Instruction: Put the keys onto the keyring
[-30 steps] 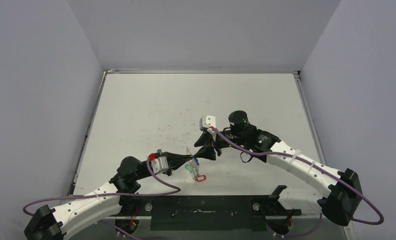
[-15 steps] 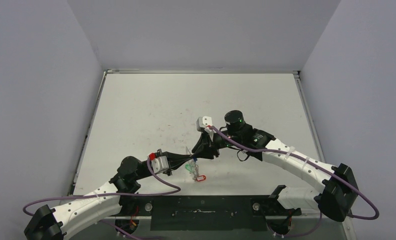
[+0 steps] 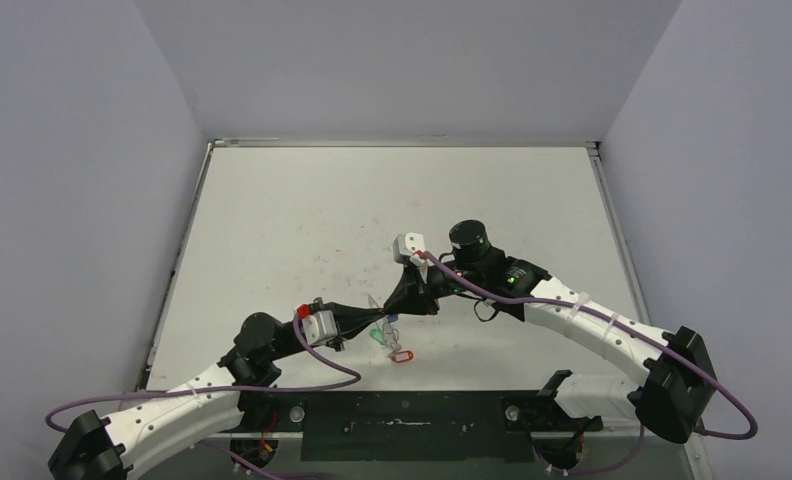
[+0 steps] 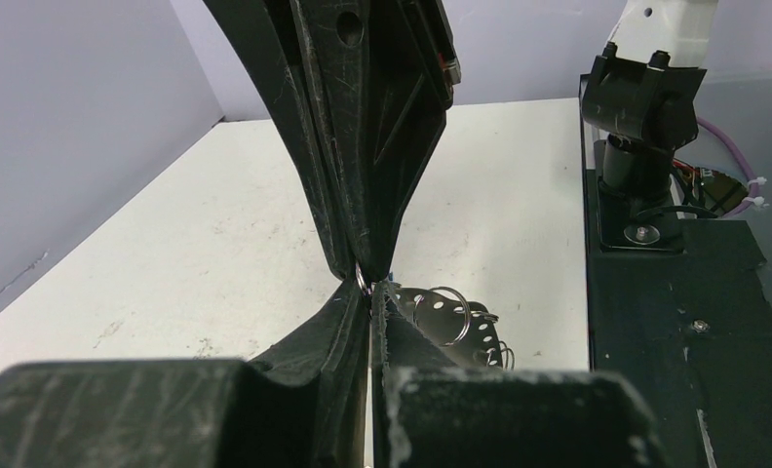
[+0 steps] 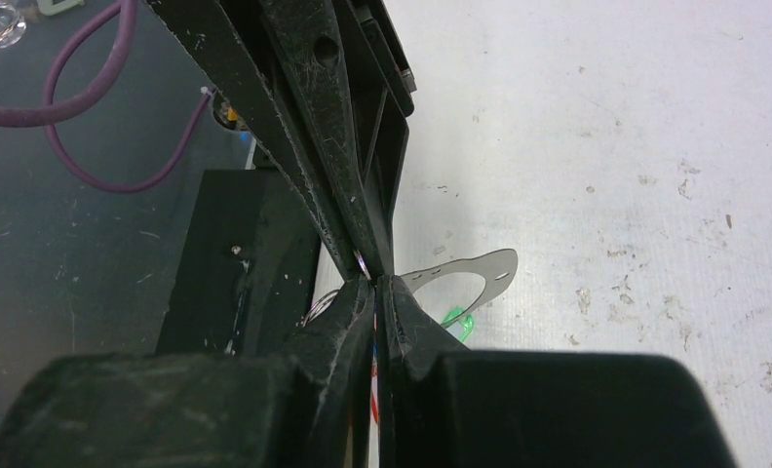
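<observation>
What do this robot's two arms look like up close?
Both the left arm and right arm have white segments between chunky black joints, ending in black, scuffed, tapering jaws. A purple cable loops along each. Each wrist carries a small white camera block.
</observation>
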`<state>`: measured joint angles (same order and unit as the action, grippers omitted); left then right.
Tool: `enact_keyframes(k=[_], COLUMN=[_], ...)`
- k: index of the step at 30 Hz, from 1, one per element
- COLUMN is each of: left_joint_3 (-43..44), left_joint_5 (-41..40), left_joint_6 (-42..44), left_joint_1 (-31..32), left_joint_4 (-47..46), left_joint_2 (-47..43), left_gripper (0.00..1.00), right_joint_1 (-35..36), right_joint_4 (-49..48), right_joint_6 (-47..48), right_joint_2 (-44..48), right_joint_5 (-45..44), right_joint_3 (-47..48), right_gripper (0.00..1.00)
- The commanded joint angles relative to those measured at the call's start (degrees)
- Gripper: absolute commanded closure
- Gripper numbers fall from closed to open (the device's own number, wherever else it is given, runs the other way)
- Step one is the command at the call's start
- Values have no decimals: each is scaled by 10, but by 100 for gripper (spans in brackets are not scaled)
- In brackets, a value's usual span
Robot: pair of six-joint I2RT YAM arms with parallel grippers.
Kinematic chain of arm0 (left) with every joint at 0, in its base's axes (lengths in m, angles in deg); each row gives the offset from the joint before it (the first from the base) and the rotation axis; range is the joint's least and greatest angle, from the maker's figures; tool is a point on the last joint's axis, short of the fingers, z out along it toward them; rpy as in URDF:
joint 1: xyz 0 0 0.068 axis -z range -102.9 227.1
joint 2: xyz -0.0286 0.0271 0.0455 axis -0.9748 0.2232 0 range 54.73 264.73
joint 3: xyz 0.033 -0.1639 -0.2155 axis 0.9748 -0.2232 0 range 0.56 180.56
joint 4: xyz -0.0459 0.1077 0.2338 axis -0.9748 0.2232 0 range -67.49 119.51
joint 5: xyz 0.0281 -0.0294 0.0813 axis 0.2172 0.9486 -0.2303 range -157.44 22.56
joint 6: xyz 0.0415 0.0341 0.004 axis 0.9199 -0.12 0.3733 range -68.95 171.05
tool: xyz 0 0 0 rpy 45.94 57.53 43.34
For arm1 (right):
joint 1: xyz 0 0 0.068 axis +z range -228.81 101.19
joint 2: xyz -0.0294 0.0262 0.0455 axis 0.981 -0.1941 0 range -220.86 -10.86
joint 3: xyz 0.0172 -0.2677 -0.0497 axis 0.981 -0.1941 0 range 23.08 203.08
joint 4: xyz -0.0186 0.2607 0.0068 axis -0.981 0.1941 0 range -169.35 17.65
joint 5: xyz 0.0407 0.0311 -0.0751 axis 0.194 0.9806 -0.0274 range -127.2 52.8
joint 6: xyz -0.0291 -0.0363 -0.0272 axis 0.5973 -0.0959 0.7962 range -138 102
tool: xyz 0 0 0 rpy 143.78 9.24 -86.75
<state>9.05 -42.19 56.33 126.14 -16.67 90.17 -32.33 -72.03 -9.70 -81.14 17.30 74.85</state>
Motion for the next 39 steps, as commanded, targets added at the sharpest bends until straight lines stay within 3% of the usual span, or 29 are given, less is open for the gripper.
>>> enact_keyframes(k=[1,5,7,9,26,32,39], left_joint_3=[20,21,26,34,98,119,128], left_joint_5=[3,-7,-15,-22,-29,-17,-15], left_joint_6=[1,1,1,8,48,71,81], left_joint_1=[3,3,3,3,3,3,3], left_joint_4=[-34,-23,-4,29,232,272,273], left_joint_2=[-9,-14,-21,-34,-72,-53,-25], left_gripper=[100,100,89,87,79,75,76], right_joint_1=[0,-1,0,1,97,111,123], right_joint_4=[-30,-11,9,35,276,338,338], right_joint_6=[9,19,24,31,112,112,103], right_joint_2=[16,21,21,21,-49,-88,-98], right_joint_5=[5,-6,-17,-35,-258,-292,-297], right_joint_3=[3,8,14,24,178,233,244], right_gripper=[100,100,100,100,100,100,100])
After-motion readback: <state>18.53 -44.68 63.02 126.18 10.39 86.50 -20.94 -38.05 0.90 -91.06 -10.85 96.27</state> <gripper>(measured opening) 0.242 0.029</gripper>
